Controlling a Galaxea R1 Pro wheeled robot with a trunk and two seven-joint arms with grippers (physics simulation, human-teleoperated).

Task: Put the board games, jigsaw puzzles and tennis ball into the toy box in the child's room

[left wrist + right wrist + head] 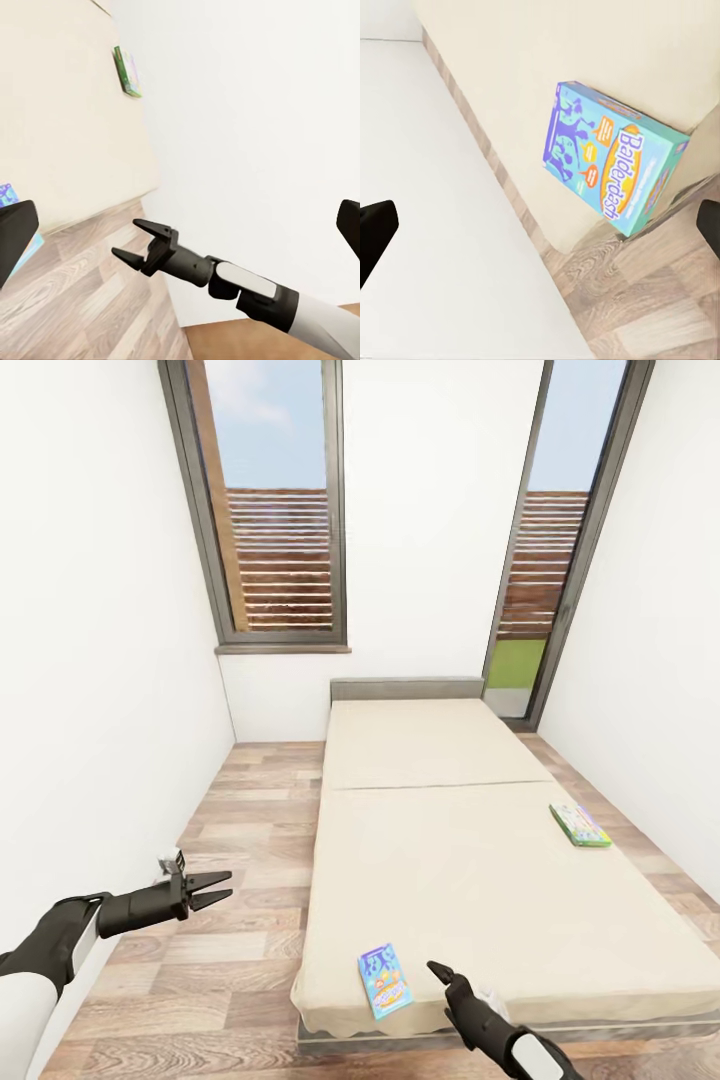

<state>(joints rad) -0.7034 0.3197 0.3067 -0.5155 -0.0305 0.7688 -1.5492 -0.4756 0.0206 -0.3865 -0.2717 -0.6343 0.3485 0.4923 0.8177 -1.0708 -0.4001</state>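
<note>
- The head view looks down a narrow white-walled room with a wood plank floor (240, 840) and two tall dark-framed windows, the left window (275, 510) and the right window (560, 530), in the upper part of the frame.
- The bed (440, 830) runs from the centre down to the lower right, with a beige mattress and a low grey headboard (407, 689) at its far end under the wall between the windows.
- The blue board game (384, 980) lies flat on the mattress at the lower centre of the frame, close to the bed's near edge; the right wrist view shows it as a turquoise box (611, 167) with purple figures and the word "Balderdash", near the mattress corner.
- The green board game (580, 824) lies flat near the right edge of the mattress, at the middle right of the frame, well apart from the blue one; in the left wrist view it appears small at the upper left (127, 71).
- The left end effector (212, 888) hangs over the floor at the lower left of the head view, to the left of the bed, its two fingers spread apart and holding nothing.
- The right end effector (440, 972) sits at the bottom centre-right, over the bed's near edge, just right of the blue board game and not touching it; the left wrist view shows its fingers (139, 240) parted and empty.
</note>
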